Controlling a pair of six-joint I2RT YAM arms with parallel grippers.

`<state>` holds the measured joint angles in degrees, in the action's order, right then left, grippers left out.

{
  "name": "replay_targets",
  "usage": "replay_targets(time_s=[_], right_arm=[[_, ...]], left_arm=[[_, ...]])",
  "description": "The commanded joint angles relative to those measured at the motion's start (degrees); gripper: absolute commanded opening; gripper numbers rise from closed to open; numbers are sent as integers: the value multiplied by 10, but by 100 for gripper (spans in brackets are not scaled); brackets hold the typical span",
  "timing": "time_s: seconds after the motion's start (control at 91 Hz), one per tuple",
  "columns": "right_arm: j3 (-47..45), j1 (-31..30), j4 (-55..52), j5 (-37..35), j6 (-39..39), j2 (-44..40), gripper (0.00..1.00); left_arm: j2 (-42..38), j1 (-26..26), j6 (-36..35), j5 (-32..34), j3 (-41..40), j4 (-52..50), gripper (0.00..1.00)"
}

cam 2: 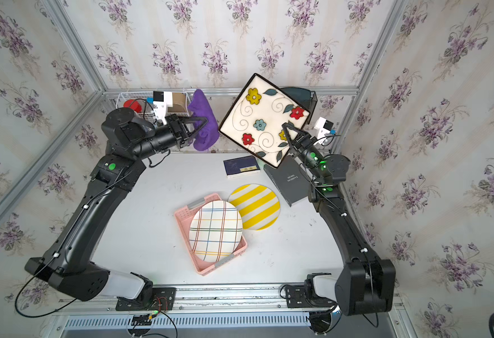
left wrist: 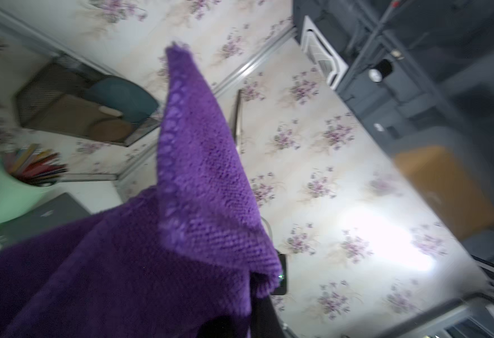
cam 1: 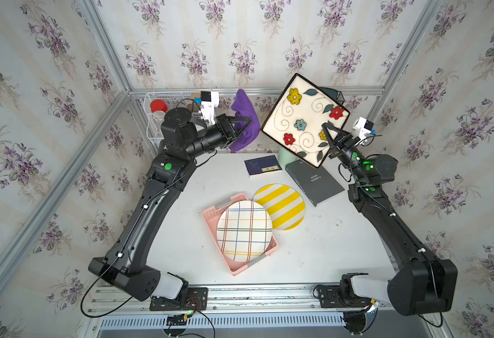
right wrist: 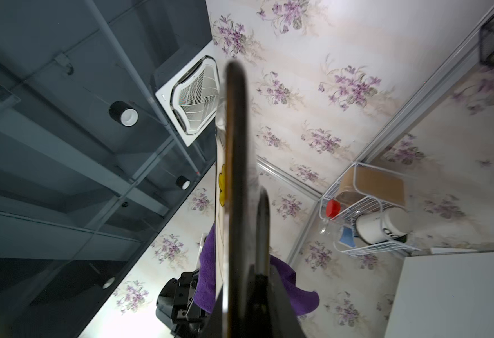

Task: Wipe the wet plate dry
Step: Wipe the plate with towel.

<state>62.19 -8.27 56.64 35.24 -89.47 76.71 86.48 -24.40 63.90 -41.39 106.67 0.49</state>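
Note:
The plate (cam 1: 304,120) (cam 2: 264,120) is square and cream with painted flowers and a dark rim. It is held tilted in the air at the back right, face toward the top views. My right gripper (cam 1: 327,130) (cam 2: 287,128) is shut on its lower right edge. In the right wrist view the plate (right wrist: 237,175) shows edge-on, with one finger (right wrist: 263,222) against its back. My left gripper (cam 1: 250,121) (cam 2: 206,120) is shut on a purple cloth (cam 1: 247,102) (cam 2: 200,102) (left wrist: 199,175), just left of the plate's left corner. I cannot tell whether cloth and plate touch.
On the table, a pink basket (cam 1: 210,213) holds a plaid round plate (cam 1: 244,231), with a yellow striped plate (cam 1: 283,207) beside it. A blue book (cam 1: 263,166), a grey book (cam 1: 313,183) and a green cup (cam 1: 283,153) lie below the raised plate. A wire rack (cam 1: 152,96) hangs at the back left.

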Motion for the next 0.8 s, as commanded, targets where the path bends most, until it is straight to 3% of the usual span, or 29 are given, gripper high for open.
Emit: replay_targets(time_s=[0.0, 0.264, 0.473, 0.648, 0.791], right_arm=[[31, -25, 234, -13, -97, 20, 0], [53, -92, 230, -16, -73, 47, 0], [113, -134, 191, -12, -38, 81, 0], [181, -105, 122, -51, -28, 111, 0], [167, -43, 163, -75, -67, 109, 0]], left_arm=[[27, -3, 176, -69, 14, 256, 0], [34, -12, 197, -50, 2, 288, 0], [52, -51, 198, -43, 23, 301, 0], [81, -110, 196, -39, 50, 318, 0], [64, -92, 214, -18, 48, 346, 0]])
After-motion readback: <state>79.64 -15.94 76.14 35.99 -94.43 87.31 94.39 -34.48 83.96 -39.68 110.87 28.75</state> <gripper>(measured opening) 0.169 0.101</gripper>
